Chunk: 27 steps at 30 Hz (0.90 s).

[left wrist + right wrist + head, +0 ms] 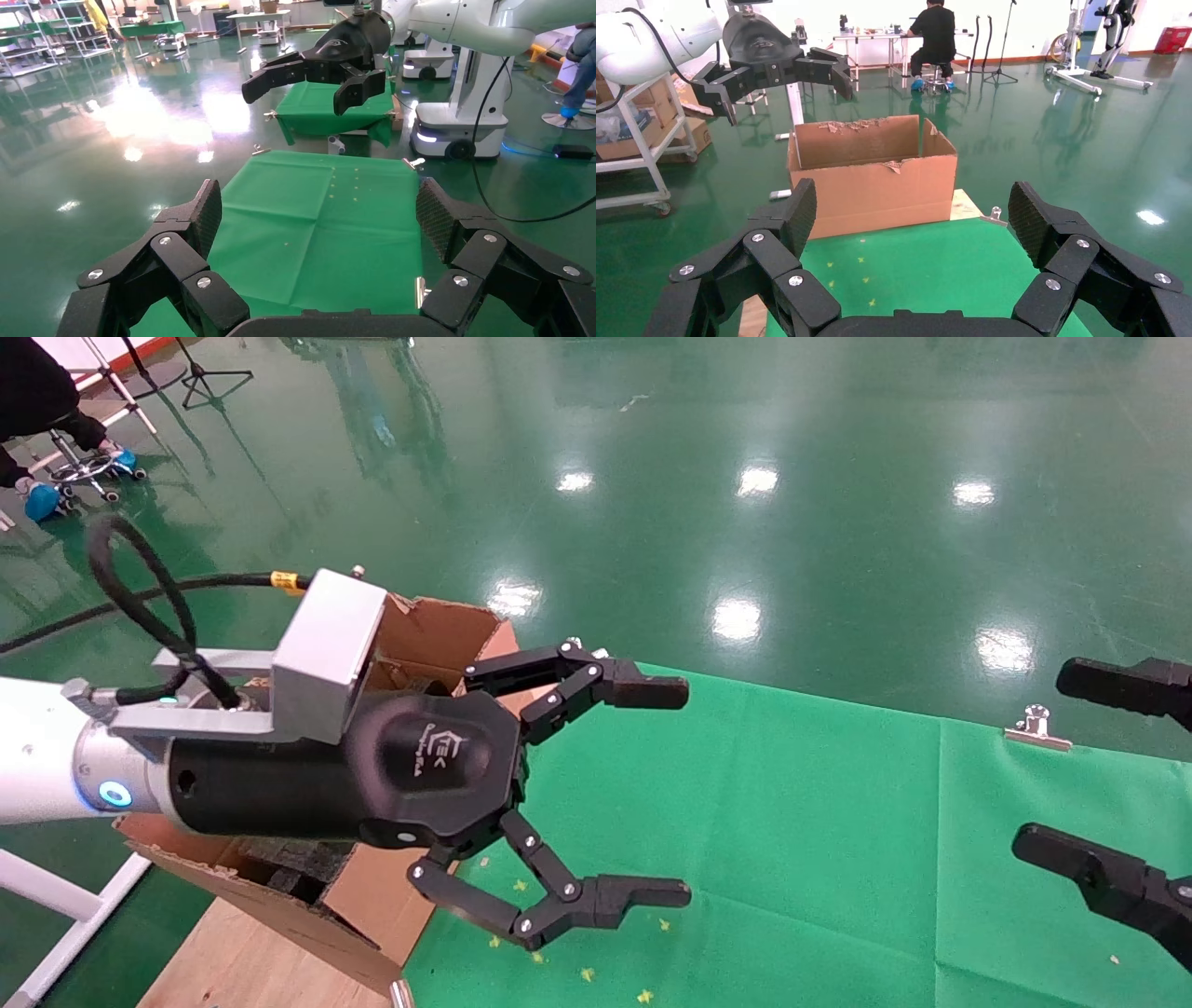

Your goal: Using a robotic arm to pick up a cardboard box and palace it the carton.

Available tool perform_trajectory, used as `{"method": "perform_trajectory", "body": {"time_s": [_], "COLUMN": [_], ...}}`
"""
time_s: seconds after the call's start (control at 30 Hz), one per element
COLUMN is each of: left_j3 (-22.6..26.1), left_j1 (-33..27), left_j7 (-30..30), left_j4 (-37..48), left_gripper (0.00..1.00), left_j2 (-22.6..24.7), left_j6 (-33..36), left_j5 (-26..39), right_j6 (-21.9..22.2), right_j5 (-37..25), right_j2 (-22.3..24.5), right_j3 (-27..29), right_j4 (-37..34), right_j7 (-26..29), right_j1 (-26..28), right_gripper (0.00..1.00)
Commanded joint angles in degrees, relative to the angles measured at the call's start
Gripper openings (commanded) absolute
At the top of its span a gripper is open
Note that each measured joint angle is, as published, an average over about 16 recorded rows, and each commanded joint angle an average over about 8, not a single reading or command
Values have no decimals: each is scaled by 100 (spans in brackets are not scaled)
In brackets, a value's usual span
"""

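Note:
My left gripper (686, 794), on the white arm with the blue light, is open and empty. It hangs above the left edge of the green cloth, just past the carton (438, 631). The carton is large, brown and torn-edged, with black foam (298, 864) inside; it also shows in the right wrist view (877, 186). My right gripper (1041, 761) is open and empty at the right edge of the head view. The small cardboard box shows nowhere on the cloth. The left wrist view shows only bare cloth between its own fingers (211, 210).
A green cloth (792, 822) covers the table, held by a metal clip (1036, 728) at the far edge. The carton stands on a wooden board (242, 961) at the table's left end. A shiny green floor surrounds the table. A person (933, 35) sits far behind the carton.

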Motion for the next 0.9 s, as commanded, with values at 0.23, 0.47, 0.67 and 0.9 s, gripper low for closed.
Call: {"method": "perform_trajectory", "body": {"time_s": [0.23,0.47,0.67,0.9], "left_j3": [31,44,50,54], "left_j1": [-39,-56,-64,-69], "left_j7": [-8,-11,-13,-16], "left_j4": [45,62,71,77], "left_gripper": [100,100,100,100], "left_j2": [3,6,7,8], "left_j6": [-15,-20,-23,-26], "left_j5": [43,62,71,76], "right_j6": [0,0,0,0], "right_j5": [0,0,0,0], "right_j2": [0,0,0,0], "right_j3": [0,0,0,0], "right_j4": [0,0,0,0], "right_j7": [0,0,0,0], "right_j1": [0,0,0,0], "right_gripper": [100,100,100,100]}}
